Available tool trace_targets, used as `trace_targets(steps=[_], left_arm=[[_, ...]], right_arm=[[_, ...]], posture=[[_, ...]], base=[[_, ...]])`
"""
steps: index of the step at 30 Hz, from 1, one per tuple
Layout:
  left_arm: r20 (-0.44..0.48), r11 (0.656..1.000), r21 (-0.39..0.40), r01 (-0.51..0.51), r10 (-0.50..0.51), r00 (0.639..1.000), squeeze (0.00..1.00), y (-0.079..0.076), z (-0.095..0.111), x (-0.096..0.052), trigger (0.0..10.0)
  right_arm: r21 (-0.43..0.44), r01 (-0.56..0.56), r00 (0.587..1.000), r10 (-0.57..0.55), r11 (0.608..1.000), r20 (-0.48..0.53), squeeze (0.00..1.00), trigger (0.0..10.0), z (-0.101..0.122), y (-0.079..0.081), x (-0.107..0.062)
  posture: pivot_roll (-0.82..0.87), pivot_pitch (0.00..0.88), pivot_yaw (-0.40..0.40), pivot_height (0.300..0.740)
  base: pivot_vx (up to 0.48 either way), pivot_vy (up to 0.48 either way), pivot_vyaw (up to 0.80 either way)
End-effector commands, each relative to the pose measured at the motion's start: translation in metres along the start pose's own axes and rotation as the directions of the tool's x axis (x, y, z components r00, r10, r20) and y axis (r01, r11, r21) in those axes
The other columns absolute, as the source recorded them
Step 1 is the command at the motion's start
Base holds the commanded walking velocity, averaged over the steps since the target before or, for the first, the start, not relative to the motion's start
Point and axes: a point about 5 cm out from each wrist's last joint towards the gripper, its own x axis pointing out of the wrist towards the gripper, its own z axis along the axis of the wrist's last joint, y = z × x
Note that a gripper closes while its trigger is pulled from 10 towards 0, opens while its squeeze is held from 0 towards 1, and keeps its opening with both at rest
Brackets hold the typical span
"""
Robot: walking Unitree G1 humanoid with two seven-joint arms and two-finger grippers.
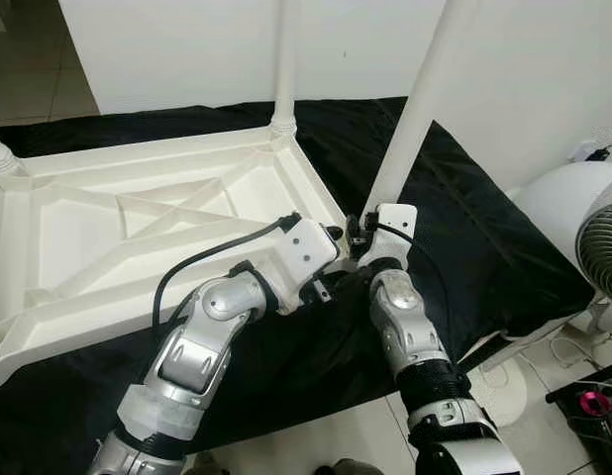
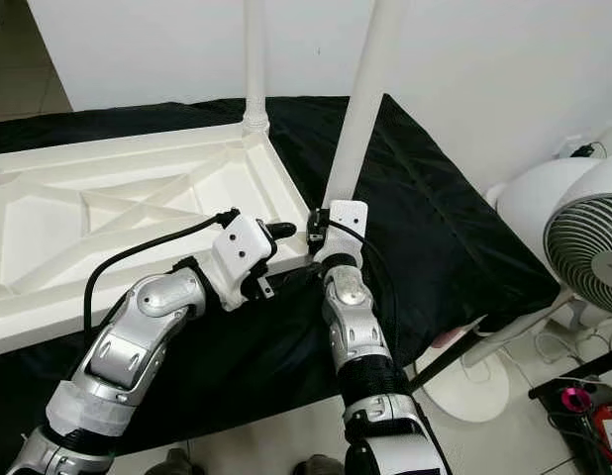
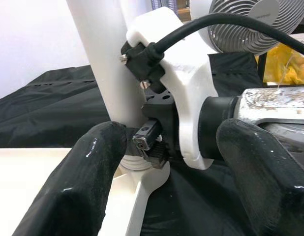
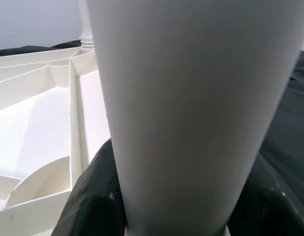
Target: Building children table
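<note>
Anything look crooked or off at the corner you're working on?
Yes: the table leg held by the right gripper at the near corner of the upturned tabletop leans to the right, while the far leg stands straight. It looks not fully seated.

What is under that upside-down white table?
A black cloth lies under the white table top, spreading out past its edges. What the cloth rests on is covered. The right gripper grips a leg; the left gripper is beside it.
</note>
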Motion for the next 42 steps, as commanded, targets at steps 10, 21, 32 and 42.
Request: trace_targets(steps=[10, 21, 32, 42], left_arm=[[-0.015, 0.994, 0.002, -0.112, 0.112, 0.994, 0.00, 0.004, -0.005, -0.001, 10.0], [-0.012, 0.994, 0.009, -0.106, 0.106, 0.994, 0.00, 0.006, -0.004, 0.000, 10.0], [-0.005, 0.995, 0.019, -0.101, 0.101, 0.995, 0.00, 0.010, -0.002, 0.002, 10.0], [0.005, 0.995, 0.026, -0.097, 0.097, 0.995, 0.00, 0.012, 0.002, 0.005, 10.0]], right_arm=[[0.039, -0.080, 0.997, 0.080, 0.996, 0.010, 1.00, 10.0, 0.001, 0.001, -0.012], [-0.058, -0.232, 0.972, 0.234, 0.971, 0.031, 0.00, 10.0, 0.003, -0.034, -0.023], [-0.173, -0.517, 0.853, 0.521, 0.838, -0.025, 0.00, 10.0, 0.013, -0.047, -0.014], [-0.259, -0.640, 0.767, 0.622, 0.724, -0.157, 0.00, 10.0, 0.014, -0.035, 0.018]], posture=[[-0.03, 0.000, -0.064, 0.740], [-0.04, 0.000, -0.052, 0.740], [-0.05, 0.000, -0.026, 0.740], [-0.04, 0.000, -0.013, 0.740]], base=[[0.000, 0.000, 0.00], [0.000, 0.000, 0.00], [0.000, 0.000, 0.00], [0.000, 0.000, 0.00]])
